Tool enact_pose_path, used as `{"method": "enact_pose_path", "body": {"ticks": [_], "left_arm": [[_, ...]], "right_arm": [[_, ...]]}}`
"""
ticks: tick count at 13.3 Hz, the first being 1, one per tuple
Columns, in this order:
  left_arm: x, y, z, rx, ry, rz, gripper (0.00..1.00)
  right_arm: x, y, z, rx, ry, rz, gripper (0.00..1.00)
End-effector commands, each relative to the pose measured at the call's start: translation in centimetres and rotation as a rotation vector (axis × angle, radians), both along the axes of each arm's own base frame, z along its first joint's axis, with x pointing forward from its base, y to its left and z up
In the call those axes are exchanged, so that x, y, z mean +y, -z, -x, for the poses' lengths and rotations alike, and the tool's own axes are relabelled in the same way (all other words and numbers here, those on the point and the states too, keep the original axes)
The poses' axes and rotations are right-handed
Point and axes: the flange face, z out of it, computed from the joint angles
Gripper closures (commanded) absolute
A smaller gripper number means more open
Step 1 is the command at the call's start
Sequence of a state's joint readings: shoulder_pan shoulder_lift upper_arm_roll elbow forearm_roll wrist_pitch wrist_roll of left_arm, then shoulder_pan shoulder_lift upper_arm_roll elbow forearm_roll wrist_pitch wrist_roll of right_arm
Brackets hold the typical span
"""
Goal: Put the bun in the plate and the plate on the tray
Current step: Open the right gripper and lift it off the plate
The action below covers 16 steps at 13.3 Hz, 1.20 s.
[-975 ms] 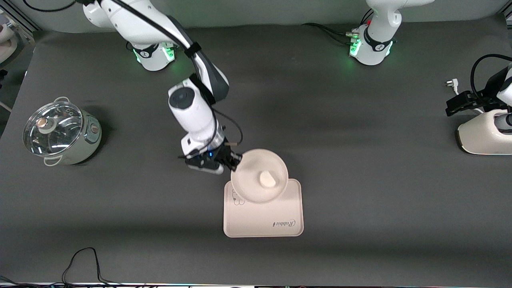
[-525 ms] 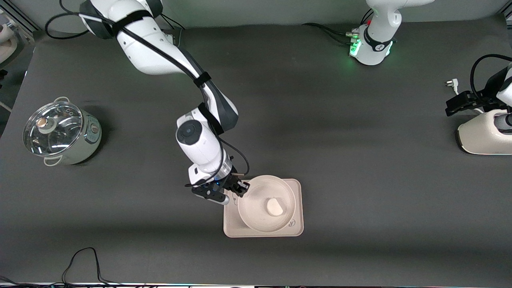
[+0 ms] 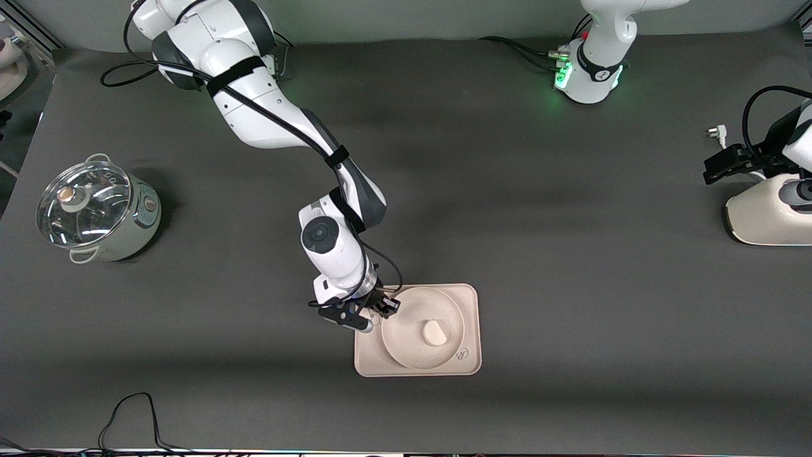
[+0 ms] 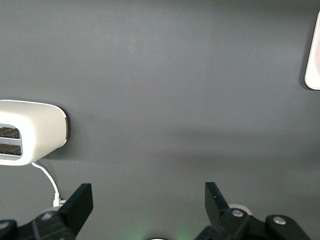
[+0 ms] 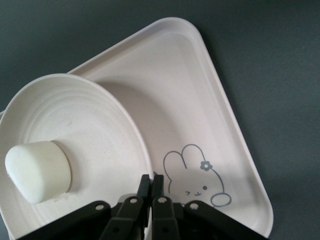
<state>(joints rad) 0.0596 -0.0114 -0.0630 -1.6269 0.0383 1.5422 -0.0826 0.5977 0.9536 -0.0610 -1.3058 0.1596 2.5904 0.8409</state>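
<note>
The round cream plate (image 3: 422,327) sits on the cream rabbit-printed tray (image 3: 469,304), and the off-white bun (image 3: 434,332) lies in the plate. My right gripper (image 3: 384,307) is shut on the plate's rim at the side toward the right arm's end. In the right wrist view the fingers (image 5: 151,186) pinch the rim of the plate (image 5: 95,130), with the bun (image 5: 37,170) in it and the tray's rabbit print (image 5: 197,172) beside. My left gripper (image 4: 149,200) is open and empty over bare table at the left arm's end; the arm waits there.
A glass-lidded pot (image 3: 95,209) stands toward the right arm's end. A white toaster (image 3: 771,212) with a cable and plug (image 3: 717,133) stands at the left arm's end; it also shows in the left wrist view (image 4: 30,130).
The right gripper has carried the plate with the bun toward the front camera and lowered it onto the tray. The left arm has not moved.
</note>
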Motion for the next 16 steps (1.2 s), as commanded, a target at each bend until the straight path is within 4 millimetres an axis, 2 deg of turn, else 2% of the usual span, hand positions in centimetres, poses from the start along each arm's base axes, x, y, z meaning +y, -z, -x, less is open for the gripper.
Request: {"method": "enact_pose_path", "body": {"ticks": [1,2,3,4,5,6,8,9,10,11,13,15,16], "left_arm": [[-0.2,-0.3,0.2,0.003,-0.015,0.005,0.00],[-0.1,-0.3,0.2,0.003,-0.016,0.005,0.00],[-0.2,-0.3,0.2,0.003,-0.015,0.005,0.00],[-0.2,-0.3,0.2,0.004,-0.015,0.005,0.00],[-0.1,-0.3,0.2,0.006,-0.017,0.005,0.00],[-0.1,-0.3,0.2,0.004,-0.017,0.005,0.00],[-0.1,-0.3,0.2,0.006,-0.017,0.005,0.00],[-0.1,-0.3,0.2,0.004,-0.017,0.005,0.00],[-0.1,-0.3,0.2,0.004,-0.017,0.005,0.00],[-0.1,-0.4,0.2,0.003,-0.017,0.005,0.00],[-0.2,-0.4,0.2,0.003,-0.015,0.005,0.00],[-0.2,-0.3,0.3,0.006,-0.015,0.005,0.00],[-0.1,-0.4,0.3,0.004,-0.017,0.004,0.00]], "right_arm": [[0.4,-0.3,-0.5,-0.013,-0.010,-0.019,1.00],[0.4,-0.1,-0.5,-0.011,-0.010,-0.017,1.00],[0.4,-0.1,-0.5,-0.010,-0.008,-0.019,0.83],[0.3,-0.3,-0.6,-0.009,-0.003,-0.023,0.40],[0.2,-0.5,-0.7,-0.011,-0.001,-0.026,0.16],[0.2,-0.8,-0.7,-0.011,-0.003,-0.026,0.13],[0.0,-2.1,-0.8,0.004,-0.003,-0.019,0.00],[-0.1,-3.7,-0.8,0.030,-0.010,-0.006,0.00],[-0.2,-6.2,-0.6,0.058,-0.018,0.005,0.00],[-0.8,-10.0,-0.3,0.101,-0.024,0.020,0.00],[-3.2,-16.7,0.1,0.159,-0.031,0.036,0.00],[-7.6,-23.0,1.4,0.193,-0.131,0.066,0.00],[-11.3,-26.0,2.1,0.207,-0.172,0.071,0.00]]}}
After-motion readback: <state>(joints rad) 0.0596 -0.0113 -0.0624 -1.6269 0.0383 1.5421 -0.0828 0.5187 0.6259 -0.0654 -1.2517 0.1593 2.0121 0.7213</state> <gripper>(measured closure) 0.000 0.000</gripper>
